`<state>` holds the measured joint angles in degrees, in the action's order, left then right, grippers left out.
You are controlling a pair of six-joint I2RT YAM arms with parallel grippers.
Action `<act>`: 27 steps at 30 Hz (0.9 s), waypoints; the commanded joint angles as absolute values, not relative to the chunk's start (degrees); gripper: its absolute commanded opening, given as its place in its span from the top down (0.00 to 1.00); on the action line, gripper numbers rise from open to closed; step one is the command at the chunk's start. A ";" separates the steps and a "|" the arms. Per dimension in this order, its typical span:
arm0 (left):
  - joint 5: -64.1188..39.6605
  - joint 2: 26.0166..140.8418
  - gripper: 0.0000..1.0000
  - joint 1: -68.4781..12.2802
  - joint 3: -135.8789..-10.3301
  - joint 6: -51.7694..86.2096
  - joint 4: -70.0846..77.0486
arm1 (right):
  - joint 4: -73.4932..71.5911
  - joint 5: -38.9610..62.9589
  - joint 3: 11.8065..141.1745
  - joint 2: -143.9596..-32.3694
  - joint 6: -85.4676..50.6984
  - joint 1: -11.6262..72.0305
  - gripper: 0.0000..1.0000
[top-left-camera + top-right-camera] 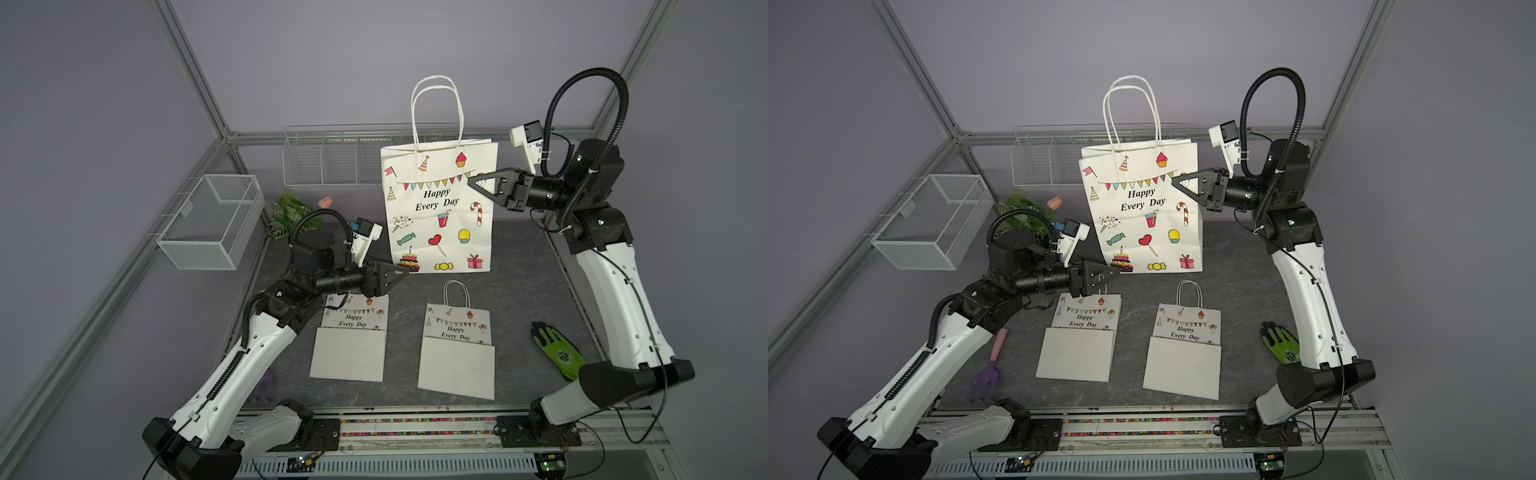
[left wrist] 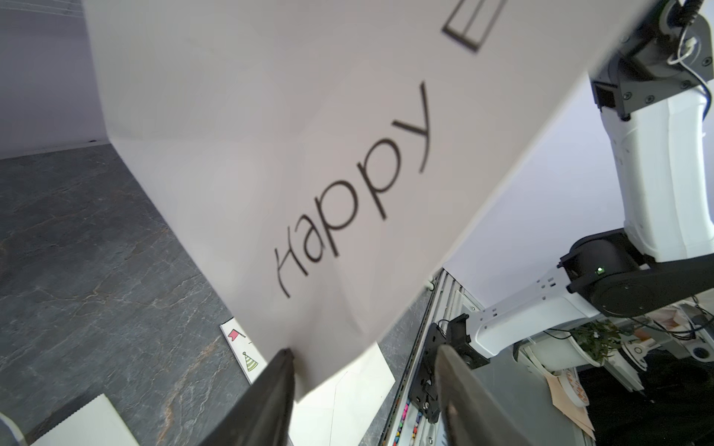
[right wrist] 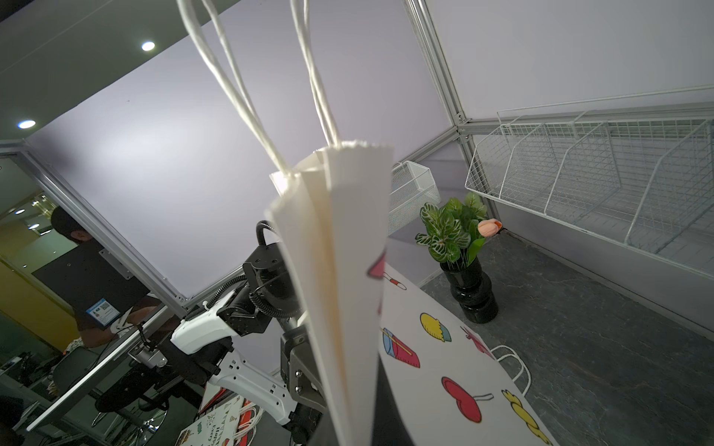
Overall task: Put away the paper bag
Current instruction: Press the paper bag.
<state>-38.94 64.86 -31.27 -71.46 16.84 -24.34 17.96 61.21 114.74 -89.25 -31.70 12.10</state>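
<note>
My right claw (image 1: 473, 183) is shut tight on the big bag (image 1: 438, 216). It pinches the bag's right edge, up near the top. In my right wrist view the bag's (image 3: 347, 270) folded edge runs right between my fingers, and it looks thin from the side.

The big bag is held up in the air over the table (image 1: 519, 291), in the middle. Its two white handles (image 1: 436, 108) stick straight up. It says "Happy Every Day" on the front. Its bottom is clear of the table.

My left claw (image 1: 405, 274) is high above the table, by the bag's bottom left corner. Its fingers (image 2: 270, 394) are apart. In my left wrist view that corner of the bag (image 2: 270, 154) sits between them, close to one finger. It is not pinched.

Two small bags lie flat on the table in front of the big one. One (image 1: 351, 336) is just under my left arm. The other (image 1: 457, 353) is beside it, more to the right.

A green glove (image 1: 557, 351) lies near my right arm. A purple rake (image 1: 986, 376) lies by my left arm. A plant (image 1: 291, 212) stands in the back left corner. A mesh basket (image 1: 212, 220) hangs on the left wall, and a wire rack (image 1: 328, 162) hangs on the back wall, behind the big bag.
</note>
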 commanded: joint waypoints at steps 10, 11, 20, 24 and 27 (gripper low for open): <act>-30.38 62.81 0.29 -31.73 -72.83 11.94 -25.46 | 15.21 61.43 113.56 -87.71 -33.04 12.63 0.93; -30.25 62.58 0.28 -31.75 -72.90 11.56 -25.18 | 15.21 61.42 113.48 -87.76 -33.05 12.67 0.93; -36.81 61.40 0.52 -31.77 -73.53 14.36 -19.40 | 16.32 61.63 113.20 -88.09 -32.09 12.99 0.93; -42.00 61.09 0.57 -31.86 -71.98 17.93 -16.10 | 16.99 61.30 113.85 -88.23 -31.58 12.95 0.93; -43.20 60.32 0.58 -31.99 -71.07 18.70 -15.78 | 18.10 60.87 114.52 -88.17 -30.81 12.99 0.93</act>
